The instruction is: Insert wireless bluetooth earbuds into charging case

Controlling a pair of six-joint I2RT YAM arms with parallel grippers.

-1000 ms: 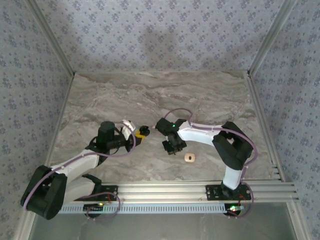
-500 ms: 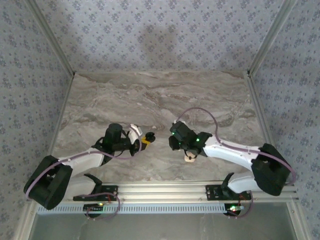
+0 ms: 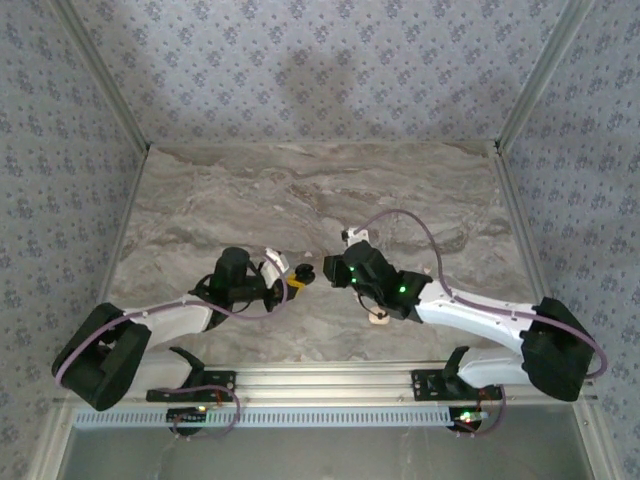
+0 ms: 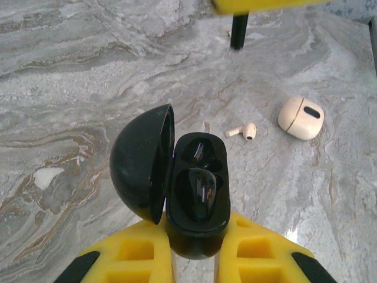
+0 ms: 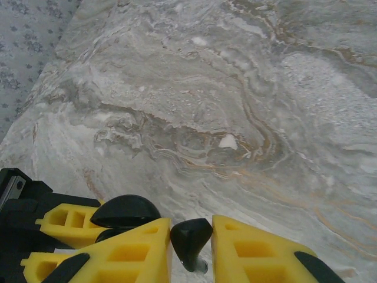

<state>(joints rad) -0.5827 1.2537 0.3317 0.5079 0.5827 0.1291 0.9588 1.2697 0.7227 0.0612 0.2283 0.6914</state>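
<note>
Earbuds first: one black earbud (image 5: 191, 240) is pinched between the yellow fingers of the right claw (image 5: 189, 229), bud up and stem down. The charging case (image 4: 197, 203), black with its domed lid (image 4: 138, 162) swung open to the left, is clamped at its base by the left claw (image 4: 197, 239), above the surface (image 3: 300, 190).

A second ago the right arm (image 3: 470, 315) was folded with its elbow raised and its claw hung close to a pale case (image 3: 378, 318) that lay in full view. Now that arm is stretched low and its claw has come across to sit just beside the left one, while the wrist covers part of the pale case. The left claw has also shifted a little nearer and to the right.

The left wrist view looks into the open case: two glossy dark wells, and I cannot tell whether a bud lies in either. It also shows a pale earbud (image 4: 244, 131) lying on the surface just beside the pale case, apart from it. The right wrist view shows the grip on the black earbud, with the dark lid and the other claw's yellow fingers at lower left.

The surface is grey-beige with marble veining. Walls (image 3: 300, 70) with a small blue-grey floral print enclose it, and a metal rail (image 3: 330, 378) runs along the near edge.
</note>
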